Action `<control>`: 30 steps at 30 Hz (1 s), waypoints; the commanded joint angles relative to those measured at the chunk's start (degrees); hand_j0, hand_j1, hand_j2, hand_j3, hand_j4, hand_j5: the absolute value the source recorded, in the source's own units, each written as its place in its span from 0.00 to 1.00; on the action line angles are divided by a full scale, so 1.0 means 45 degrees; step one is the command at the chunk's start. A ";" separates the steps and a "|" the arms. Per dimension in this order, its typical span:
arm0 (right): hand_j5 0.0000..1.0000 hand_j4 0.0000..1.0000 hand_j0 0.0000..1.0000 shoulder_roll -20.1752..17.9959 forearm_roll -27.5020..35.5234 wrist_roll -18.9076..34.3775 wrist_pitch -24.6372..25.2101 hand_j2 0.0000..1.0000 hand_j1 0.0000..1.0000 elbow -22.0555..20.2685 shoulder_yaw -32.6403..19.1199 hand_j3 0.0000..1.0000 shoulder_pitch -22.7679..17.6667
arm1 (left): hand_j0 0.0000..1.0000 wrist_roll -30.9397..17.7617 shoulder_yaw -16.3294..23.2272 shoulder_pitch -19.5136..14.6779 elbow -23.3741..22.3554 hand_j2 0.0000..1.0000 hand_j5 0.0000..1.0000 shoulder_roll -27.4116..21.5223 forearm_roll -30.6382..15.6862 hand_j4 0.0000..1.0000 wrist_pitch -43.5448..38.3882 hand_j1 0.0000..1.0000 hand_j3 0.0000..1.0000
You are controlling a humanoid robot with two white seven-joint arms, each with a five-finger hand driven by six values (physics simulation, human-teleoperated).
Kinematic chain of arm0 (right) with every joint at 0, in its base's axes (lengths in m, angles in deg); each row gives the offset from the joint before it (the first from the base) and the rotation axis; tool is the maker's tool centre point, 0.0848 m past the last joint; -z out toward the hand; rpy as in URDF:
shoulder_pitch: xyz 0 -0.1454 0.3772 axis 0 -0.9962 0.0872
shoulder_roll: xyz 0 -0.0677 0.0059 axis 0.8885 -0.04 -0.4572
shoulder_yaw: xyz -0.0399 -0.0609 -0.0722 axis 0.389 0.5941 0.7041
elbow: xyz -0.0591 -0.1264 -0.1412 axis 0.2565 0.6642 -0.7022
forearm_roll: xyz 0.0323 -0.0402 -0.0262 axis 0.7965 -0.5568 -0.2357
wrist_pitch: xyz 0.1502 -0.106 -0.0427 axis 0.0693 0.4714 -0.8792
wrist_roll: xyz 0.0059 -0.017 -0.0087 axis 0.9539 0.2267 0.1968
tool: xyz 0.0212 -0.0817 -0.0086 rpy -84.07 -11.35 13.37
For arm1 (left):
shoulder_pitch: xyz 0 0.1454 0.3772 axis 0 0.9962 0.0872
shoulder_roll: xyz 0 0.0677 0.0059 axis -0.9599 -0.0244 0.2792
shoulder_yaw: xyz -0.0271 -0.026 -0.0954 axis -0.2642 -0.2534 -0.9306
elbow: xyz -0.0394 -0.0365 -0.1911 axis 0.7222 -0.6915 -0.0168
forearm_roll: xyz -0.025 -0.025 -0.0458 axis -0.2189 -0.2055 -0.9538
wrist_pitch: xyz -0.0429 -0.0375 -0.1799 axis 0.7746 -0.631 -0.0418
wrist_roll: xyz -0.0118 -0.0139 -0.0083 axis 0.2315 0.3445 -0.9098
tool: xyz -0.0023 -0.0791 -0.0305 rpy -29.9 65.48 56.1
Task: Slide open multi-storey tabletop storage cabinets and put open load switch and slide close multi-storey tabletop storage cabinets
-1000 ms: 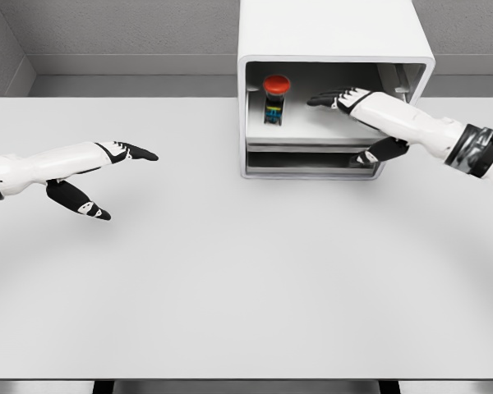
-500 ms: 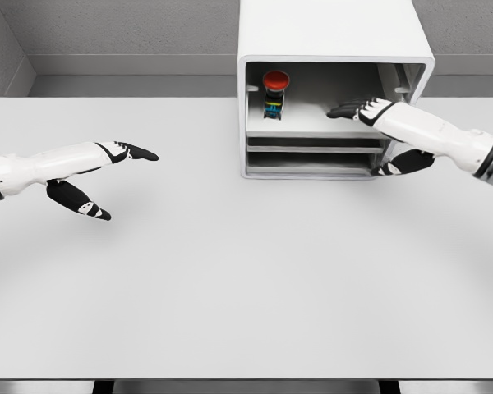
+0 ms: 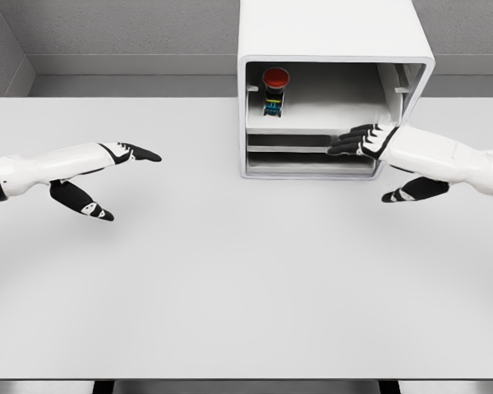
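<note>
The white storage cabinet (image 3: 329, 33) stands at the back of the table, its front open. Inside, on the upper tray (image 3: 329, 121), the load switch (image 3: 275, 89) with a red button stands at the left. My right hand (image 3: 370, 148) is in front of the cabinet's lower right, fingers flat against the front edges of the trays, thumb (image 3: 411, 194) down over the table, holding nothing. My left hand (image 3: 119, 176) hovers over the table's left side, fingers spread and empty.
The white table (image 3: 246, 279) stretches out in front of the cabinet. A grey wall runs behind it.
The upper tray with the switch has slid back into the cabinet. My right hand has drawn out of the cabinet and dropped to the tray fronts. The left hand stayed put.
</note>
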 commanded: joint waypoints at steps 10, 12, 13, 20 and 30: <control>0.81 0.81 0.81 0.0548 -0.0056 0.0305 0.0027 0.81 0.81 0.1089 0.0524 0.81 0.0254 | 1.00 -0.0125 -0.0026 0.0039 -0.0043 1.00 1.00 0.0001 -0.0057 1.00 -0.0032 1.00 1.00; 0.81 0.81 0.81 0.0920 -0.0076 0.0599 0.0027 0.81 0.81 0.1265 0.0544 0.81 0.0312 | 1.00 -0.0125 -0.0026 0.0039 -0.0043 1.00 1.00 0.0001 -0.0057 1.00 -0.0032 1.00 1.00; 0.81 0.81 0.81 0.0940 -0.0076 0.0599 0.0027 0.81 0.81 0.1363 0.0544 0.81 0.0332 | 1.00 -0.0125 -0.0026 0.0039 -0.0043 1.00 1.00 0.0001 -0.0057 1.00 -0.0032 1.00 1.00; 0.81 0.81 0.81 0.1585 -0.0076 0.0969 0.0027 0.81 0.81 0.2437 0.0563 0.81 0.0840 | 1.00 -0.0125 -0.0006 0.0039 -0.0043 1.00 1.00 0.0001 -0.0077 1.00 -0.0032 1.00 1.00; 0.82 0.82 0.82 0.2991 -0.0642 0.1087 0.0027 0.82 0.82 0.4195 0.1149 0.82 0.1660 | 1.00 -0.0125 -0.0026 0.0039 -0.0042 1.00 1.00 0.0001 -0.0077 1.00 -0.0032 1.00 1.00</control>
